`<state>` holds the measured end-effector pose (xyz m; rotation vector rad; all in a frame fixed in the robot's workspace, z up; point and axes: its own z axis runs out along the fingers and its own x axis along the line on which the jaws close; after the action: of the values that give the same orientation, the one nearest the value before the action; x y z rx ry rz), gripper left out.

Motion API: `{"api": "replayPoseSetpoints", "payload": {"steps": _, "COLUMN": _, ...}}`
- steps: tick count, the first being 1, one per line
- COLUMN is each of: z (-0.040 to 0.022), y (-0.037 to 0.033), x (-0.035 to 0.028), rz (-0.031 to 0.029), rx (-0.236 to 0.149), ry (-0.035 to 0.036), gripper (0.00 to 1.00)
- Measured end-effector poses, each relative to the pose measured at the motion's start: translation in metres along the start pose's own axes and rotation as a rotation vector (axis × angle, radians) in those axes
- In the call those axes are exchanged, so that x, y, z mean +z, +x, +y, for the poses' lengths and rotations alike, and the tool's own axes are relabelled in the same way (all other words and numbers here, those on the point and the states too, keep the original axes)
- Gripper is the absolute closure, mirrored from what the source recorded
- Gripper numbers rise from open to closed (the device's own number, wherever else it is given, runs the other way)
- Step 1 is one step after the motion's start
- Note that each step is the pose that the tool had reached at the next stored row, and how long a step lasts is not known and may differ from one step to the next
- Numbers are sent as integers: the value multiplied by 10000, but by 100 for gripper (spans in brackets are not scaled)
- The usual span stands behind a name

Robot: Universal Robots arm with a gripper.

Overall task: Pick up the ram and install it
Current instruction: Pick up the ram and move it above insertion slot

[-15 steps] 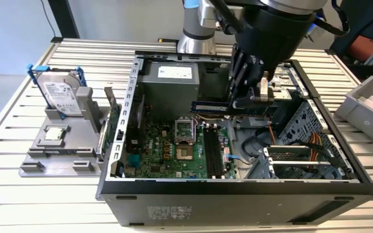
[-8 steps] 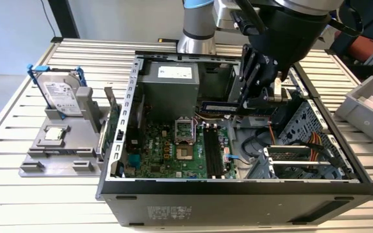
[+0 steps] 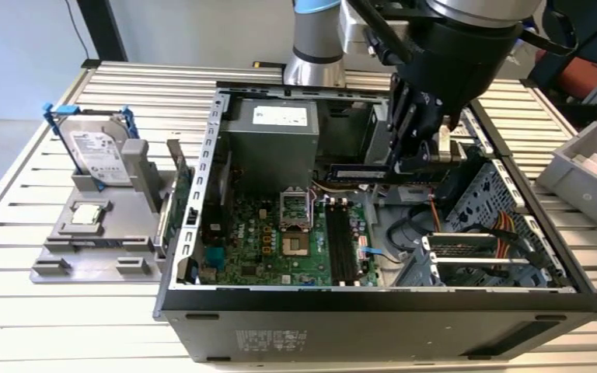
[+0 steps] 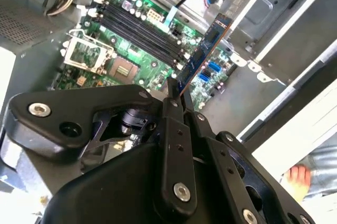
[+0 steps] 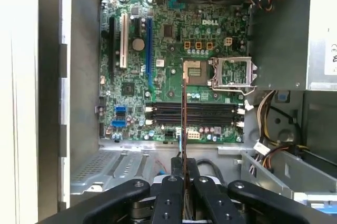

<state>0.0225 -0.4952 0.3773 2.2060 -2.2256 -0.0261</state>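
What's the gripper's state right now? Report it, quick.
Gripper: shut on the ram, holding it above the motherboard, not yet seated in a slot.

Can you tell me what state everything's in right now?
gripper: shut on the ram.
ram: held above the motherboard, not in a slot.
memory slots: empty.
processor socket: lid open, empty.
computer case: side open.
hard drive: upright, outside the case.

Above the motherboard (image 4: 139,61), you lose 1 end of the ram (image 4: 205,53) between the fingers (image 4: 171,111) of the gripper (image 4: 178,93).
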Motion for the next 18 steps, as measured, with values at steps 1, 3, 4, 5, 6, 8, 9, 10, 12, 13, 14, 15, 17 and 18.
{"api": "replayPoseSetpoints", "payload": {"steps": 1, "z": 0, "y": -24, "x": 14, "rz": 0, "rx": 17, "ry": 0, "gripper": 100}}
{"api": "replayPoseSetpoints", "payload": {"steps": 3, "z": 0, "y": -72, "x": 30, "rz": 0, "rx": 40, "ry": 0, "gripper": 100}}
{"api": "replayPoseSetpoints", "payload": {"steps": 4, "z": 0, "y": -100, "x": 37, "rz": -2, "rx": 48, "ry": 1, "gripper": 100}}
{"api": "replayPoseSetpoints", "payload": {"steps": 5, "z": 0, "y": -139, "x": 40, "rz": 0, "rx": 49, "ry": 0, "gripper": 100}}
{"api": "replayPoseSetpoints", "payload": {"steps": 6, "z": 1, "y": -185, "x": 43, "rz": -1, "rx": 49, "ry": 0, "gripper": 100}}
{"api": "replayPoseSetpoints", "payload": {"steps": 8, "z": 2, "y": -263, "x": 44, "rz": 1, "rx": 49, "ry": 11, "gripper": 100}}
{"api": "replayPoseSetpoints", "payload": {"steps": 9, "z": 2, "y": -295, "x": 45, "rz": -2, "rx": 48, "ry": 30, "gripper": 100}}
{"api": "replayPoseSetpoints", "payload": {"steps": 10, "z": 2, "y": -315, "x": 46, "rz": -7, "rx": 48, "ry": 47, "gripper": 100}}
{"api": "replayPoseSetpoints", "payload": {"steps": 12, "z": 2, "y": -347, "x": 45, "rz": -11, "rx": 54, "ry": 65, "gripper": 100}}
{"api": "replayPoseSetpoints", "payload": {"steps": 13, "z": 1, "y": -357, "x": 45, "rz": -12, "rx": 70, "ry": 68, "gripper": 100}}
{"api": "replayPoseSetpoints", "payload": {"steps": 14, "z": 1, "y": -365, "x": 46, "rz": -17, "rx": 82, "ry": 70, "gripper": 100}}
{"api": "replayPoseSetpoints", "payload": {"steps": 15, "z": 1, "y": -369, "x": 44, "rz": -28, "rx": 85, "ry": 71, "gripper": 100}}
{"api": "replayPoseSetpoints", "payload": {"steps": 17, "z": 2, "y": -370, "x": 43, "rz": -85, "rx": 90, "ry": 70, "gripper": 100}}
{"api": "replayPoseSetpoints", "payload": {"steps": 18, "z": 2, "y": -370, "x": 42, "rz": -94, "rx": 94, "ry": 70, "gripper": 100}}
